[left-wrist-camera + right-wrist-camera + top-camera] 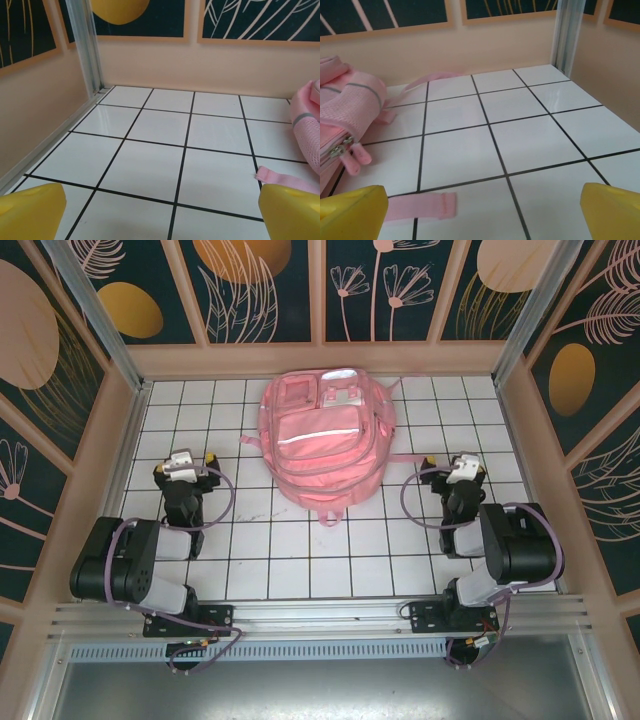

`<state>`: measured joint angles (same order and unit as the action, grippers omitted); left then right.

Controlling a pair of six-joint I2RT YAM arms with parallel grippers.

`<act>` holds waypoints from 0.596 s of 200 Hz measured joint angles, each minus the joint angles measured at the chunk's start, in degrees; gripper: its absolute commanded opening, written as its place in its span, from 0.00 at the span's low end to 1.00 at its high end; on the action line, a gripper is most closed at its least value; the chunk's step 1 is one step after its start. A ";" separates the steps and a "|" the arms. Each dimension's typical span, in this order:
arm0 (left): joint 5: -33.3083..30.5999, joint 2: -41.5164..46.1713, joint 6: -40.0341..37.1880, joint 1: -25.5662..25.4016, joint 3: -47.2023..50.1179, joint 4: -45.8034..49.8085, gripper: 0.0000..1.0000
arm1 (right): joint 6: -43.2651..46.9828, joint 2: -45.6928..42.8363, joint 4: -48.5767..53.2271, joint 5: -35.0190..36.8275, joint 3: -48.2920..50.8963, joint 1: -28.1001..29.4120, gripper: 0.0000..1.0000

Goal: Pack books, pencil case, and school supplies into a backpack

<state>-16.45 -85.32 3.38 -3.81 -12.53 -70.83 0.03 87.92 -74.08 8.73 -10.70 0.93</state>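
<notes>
The pink backpack [328, 445] lies flat in the middle of the white tiled table [260, 540], front pockets up, zips shut. My left gripper [185, 458] rests open to its left, apart from it; in the left wrist view its yellow fingers [31, 210] stand wide with bare tile between them [162, 215], and the backpack [307, 127] shows at the right edge. My right gripper [460, 462] is open to the backpack's right. Its fingers [612, 210] are spread over tile [482, 212], with the backpack [350, 100] at the left. Books, pencil case and school supplies are out of view.
Peach walls with dark patterned panels [265, 285] and metal posts [87, 50] enclose the table on three sides. A loose pink strap end [427, 206] lies on the tile by the right gripper's left finger. Another strap [280, 176] lies near the left gripper's right finger.
</notes>
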 measured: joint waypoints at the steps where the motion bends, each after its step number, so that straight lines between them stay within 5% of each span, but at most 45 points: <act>1: 0.00 -0.07 0.04 0.09 -0.04 -0.07 0.99 | 0.00 0.00 0.04 0.00 -0.11 -0.13 0.99; 119: 0.44 -1.53 1.57 1.95 -0.11 -1.84 0.99 | -0.83 0.00 1.46 -0.26 -0.92 -0.96 0.99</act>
<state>-16.01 -86.85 4.95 -1.87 -12.64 -72.66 -0.80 87.92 -72.62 8.47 -11.62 -0.03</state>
